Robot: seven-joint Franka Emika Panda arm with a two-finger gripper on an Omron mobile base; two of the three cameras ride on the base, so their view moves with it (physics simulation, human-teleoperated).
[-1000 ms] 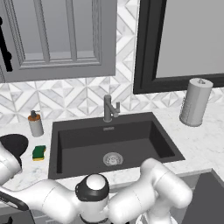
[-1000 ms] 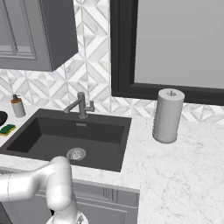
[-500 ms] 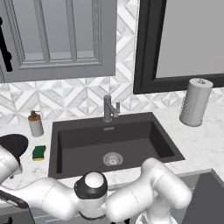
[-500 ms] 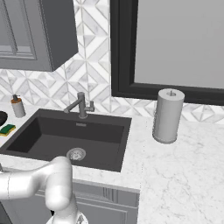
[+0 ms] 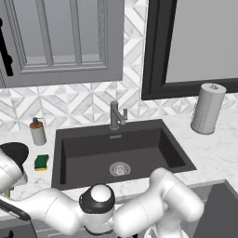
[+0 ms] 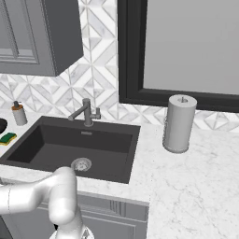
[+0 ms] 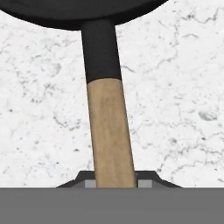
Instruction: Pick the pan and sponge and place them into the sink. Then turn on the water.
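While my base cameras have not shifted since a second ago, the arm looks much the same in them too: the white links sweep low and to the left across the bottom of both views, and I see no change in the scene on the counter. What has changed is the hand. A second ago its fingers stood wide; now the gripper (image 7: 114,183) has narrowed onto the pan's wooden handle, which in the hand view runs straight up between the two dark fingertips (image 7: 89,183), one on each side and pressed against the wood. I take it as clamped on the handle.

The pan (image 7: 107,131) lies flat on the white marble counter (image 7: 175,109); its black round body fills the top edge of the hand view, and the short black neck joins the light brown handle below it. In the left base view I see the pan's dark rim (image 5: 14,151) at the far left, on the counter left of the sink (image 5: 176,153). The sponge (image 5: 41,161) sits between pan and sink, green side up, just beside the basin's left edge. The soap bottle (image 5: 37,132) stands behind it. The faucet (image 5: 116,116) is at the back rim, with no stream visible. A paper towel roll (image 5: 208,109) stands well to the right.
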